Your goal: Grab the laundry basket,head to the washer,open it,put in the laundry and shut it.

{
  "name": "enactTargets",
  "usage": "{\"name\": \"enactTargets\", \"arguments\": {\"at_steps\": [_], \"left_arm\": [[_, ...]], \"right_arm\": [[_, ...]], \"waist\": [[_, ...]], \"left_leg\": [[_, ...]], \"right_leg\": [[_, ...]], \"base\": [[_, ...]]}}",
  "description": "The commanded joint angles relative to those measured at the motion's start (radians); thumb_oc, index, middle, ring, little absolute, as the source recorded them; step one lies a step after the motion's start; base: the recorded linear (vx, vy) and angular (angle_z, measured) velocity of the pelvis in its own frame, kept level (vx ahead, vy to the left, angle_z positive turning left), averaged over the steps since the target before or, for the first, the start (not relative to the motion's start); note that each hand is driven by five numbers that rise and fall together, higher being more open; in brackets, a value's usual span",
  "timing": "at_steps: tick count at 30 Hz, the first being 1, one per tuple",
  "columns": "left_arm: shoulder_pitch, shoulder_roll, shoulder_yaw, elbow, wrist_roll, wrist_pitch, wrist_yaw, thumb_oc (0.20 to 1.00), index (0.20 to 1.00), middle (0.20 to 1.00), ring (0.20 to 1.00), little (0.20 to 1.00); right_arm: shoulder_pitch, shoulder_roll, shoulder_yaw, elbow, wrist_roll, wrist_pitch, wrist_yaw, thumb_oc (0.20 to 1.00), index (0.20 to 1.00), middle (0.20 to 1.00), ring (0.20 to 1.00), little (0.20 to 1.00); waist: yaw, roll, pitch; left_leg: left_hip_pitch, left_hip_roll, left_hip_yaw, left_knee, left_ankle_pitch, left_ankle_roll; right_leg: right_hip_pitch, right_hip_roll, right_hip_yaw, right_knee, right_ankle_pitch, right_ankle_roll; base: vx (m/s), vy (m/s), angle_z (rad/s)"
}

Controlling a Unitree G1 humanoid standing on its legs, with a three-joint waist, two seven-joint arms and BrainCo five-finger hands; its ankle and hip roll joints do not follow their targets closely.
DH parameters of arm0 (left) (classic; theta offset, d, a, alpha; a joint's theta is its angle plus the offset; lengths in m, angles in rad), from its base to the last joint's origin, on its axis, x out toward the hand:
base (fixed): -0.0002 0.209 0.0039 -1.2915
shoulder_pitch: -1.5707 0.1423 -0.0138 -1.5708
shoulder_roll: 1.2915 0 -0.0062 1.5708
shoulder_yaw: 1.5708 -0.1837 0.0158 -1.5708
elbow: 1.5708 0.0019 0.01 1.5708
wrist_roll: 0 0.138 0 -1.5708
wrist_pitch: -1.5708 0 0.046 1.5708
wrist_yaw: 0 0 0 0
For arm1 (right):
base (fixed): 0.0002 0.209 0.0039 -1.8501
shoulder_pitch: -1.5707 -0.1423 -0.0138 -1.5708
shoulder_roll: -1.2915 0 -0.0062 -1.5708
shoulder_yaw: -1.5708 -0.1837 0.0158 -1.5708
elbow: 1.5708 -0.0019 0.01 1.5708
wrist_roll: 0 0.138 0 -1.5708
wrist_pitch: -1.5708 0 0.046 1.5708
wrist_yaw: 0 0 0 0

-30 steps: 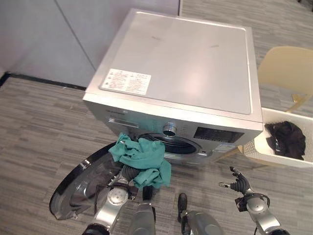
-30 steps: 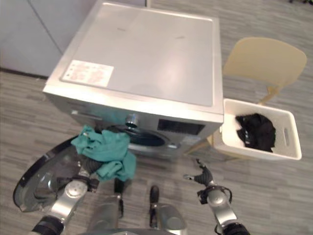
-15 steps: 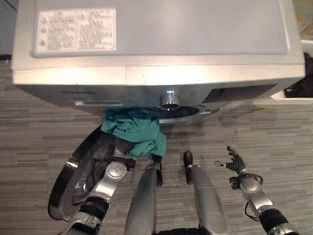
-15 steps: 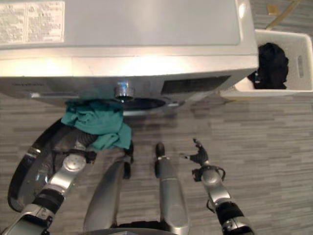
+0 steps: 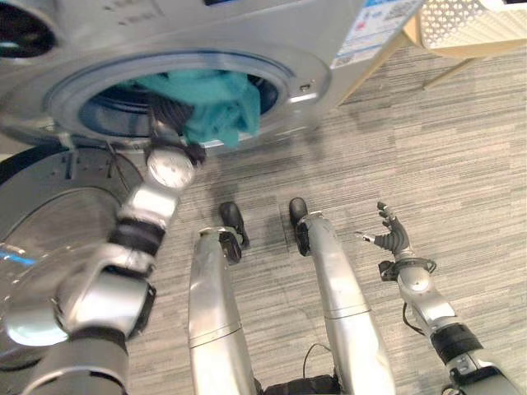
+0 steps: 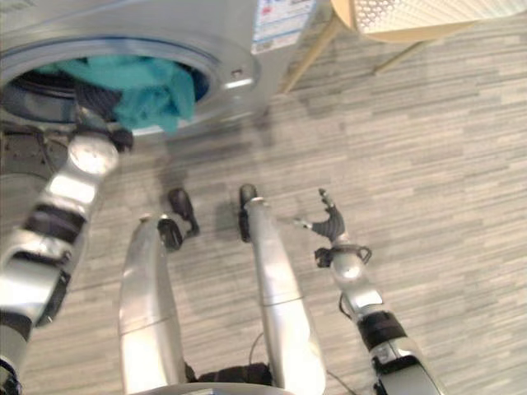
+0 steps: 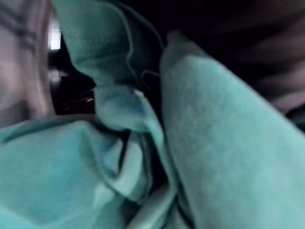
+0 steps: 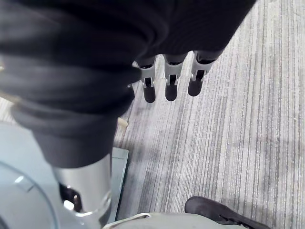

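Step in hand, by judgement: loading the laundry. Door [image 5: 37, 247] already swung open at left; shutting not yet begun.

Washer [image 5: 272, 29]: silver-grey metal front, smooth, faintly glossy. Round opening ringed by a dark seal; drum behind it dark.

Teal garment [image 5: 216, 103]: soft knit cloth, matt, crumpled into thick folds. Bunched in the mouth of the drum, one fold hanging over the lower lip toward the near side. Partly inside, not fully in.

Left hand [image 5: 167, 123]: at the drum mouth, dark ribbed cover against the cloth, fingers buried in the folds. Cannot tell whether closed on the cloth or merely pushing it.

Right hand [image 5: 389, 237]: low at right, well apart from the washer, over the floor. Fingers straight and relaxed, holding nothing.

Door: round, dark rim, domed glass centre, glossy with bright reflections.

Basket [image 5: 461, 20]: pale cream plastic, perforated wall, far right beside the washer, raised on slim light wooden legs [image 5: 375, 56]. Contents hidden from here.

Floor [image 5: 461, 164]: grey plank pattern, fine streaked grain.

Next move, by judgement: push the hanging fold past the lip and deeper into the drum, loosen the hand from the cloth without dragging it back out, then reach for the door. Risk: cloth trapped at the seal on closing.
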Motion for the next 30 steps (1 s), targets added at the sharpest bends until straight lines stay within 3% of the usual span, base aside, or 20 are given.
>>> {"name": "enactTargets", "arguments": {"at_steps": [1,3,4,8,12,16,21,23,30], "left_arm": [[-0.072,0.064,-0.038,0.035,0.005,-0.055,0.114,0.2,0.2,0.2,0.2,0.2],[-0.221,0.135,-0.123,0.128,0.047,-0.041,0.164,0.203,0.203,0.203,0.203,0.203],[-0.296,0.154,-0.179,0.183,0.04,-0.029,0.155,1.0,1.0,1.0,1.0,1.0],[-0.358,0.175,-0.252,0.213,0.078,-0.008,0.117,1.0,1.0,1.0,1.0,1.0],[-0.326,0.135,-0.313,0.271,0.214,0.032,0.018,1.0,1.0,1.0,1.0,1.0],[-0.3,0.123,-0.307,0.269,0.238,0.037,0.007,1.0,1.0,1.0,1.0,1.0],[-0.132,0.088,-0.197,0.169,0.214,0.024,0.028,1.0,1.0,1.0,1.0,1.0],[0.068,0.041,-0.074,0.042,0.174,0.001,0.032,1.0,1.0,1.0,1.0,1.0],[0.521,-0.144,0.081,-0.168,0.118,-0.037,-0.066,1.0,1.0,1.0,1.0,1.0]], "right_arm": [[0.057,-0.013,0.003,-0.03,0.043,-0.084,-0.015,1.0,1.0,1.0,1.0,1.0],[0.046,-0.028,0.018,-0.02,0.069,-0.111,-0.016,1.0,1.0,1.0,1.0,1.0],[0.038,-0.044,0.029,-0.007,0.083,-0.116,-0.018,1.0,1.0,1.0,1.0,1.0],[0.036,-0.06,0.034,-0.001,0.098,-0.112,-0.009,1.0,1.0,1.0,1.0,1.0],[0.042,-0.077,0.038,0.003,0.105,-0.104,0.02,1.0,1.0,1.0,1.0,1.0],[0.047,-0.079,0.036,0.003,0.104,-0.103,0.021,1.0,1.0,1.0,1.0,1.0],[0.056,-0.072,0.031,0.017,0.102,-0.094,0.012,1.0,1.0,1.0,1.0,1.0],[0.057,-0.057,0.019,0.044,0.078,-0.07,-0.001,1.0,1.0,1.0,1.0,1.0],[0.082,-0.022,-0.023,0.115,0.037,-0.013,0.005,1.0,1.0,1.0,1.0,1.0]], "waist": [[-0.021,0.055,-0.114],[-0.029,0.057,-0.118],[-0.032,0.059,-0.119],[-0.03,0.065,-0.126],[-0.019,0.061,-0.143],[-0.013,0.057,-0.152],[0.01,0.048,-0.166],[0.038,0.043,-0.18],[0.086,0.039,-0.195]], "left_leg": [[0.023,0.017,-0.049,0.074,-0.126,0.07],[-0.026,0.019,-0.069,0.11,-0.134,0.074],[-0.051,0.016,-0.08,0.127,-0.136,0.073],[-0.073,0.008,-0.093,0.145,-0.136,0.069],[-0.066,-0.006,-0.096,0.151,-0.136,0.064],[-0.059,-0.014,-0.098,0.149,-0.136,0.06],[-0.02,-0.031,-0.108,0.119,-0.129,0.049],[0.071,-0.042,-0.099,0.025,-0.109,0.037],[0.376,-0.084,-0.061,-0.262,-0.034,0.007]], "right_leg": [[0.052,0.004,0.017,-0.184,0.026,0.075],[0.014,0.012,0.003,-0.17,0.029,0.081],[-0.004,0.012,-0.008,-0.162,0.028,0.08],[-0.021,0.002,-0.023,-0.144,0.022,0.079],[-0.013,-0.005,-0.031,-0.128,0.011,0.067],[-0.006,-0.011,-0.033,-0.126,0.006,0.065],[0.04,-0.033,-0.041,-0.134,-0.005,0.059],[0.128,-0.052,-0.047,-0.203,-0.002,0.058],[0.412,-0.086,-0.047,-0.446,0.055,0.068]], "base": [[0.0,-0.048,-0.11],[0.03,-0.052,-0.07],[0.03,-0.056,-0.05],[0.01,-0.033,0.12],[0.01,-0.018,0.12],[0.0,-0.012,0.14],[-0.02,-0.023,0.23],[-0.02,0.005,0.15],[0.01,0.038,0.22]]}}
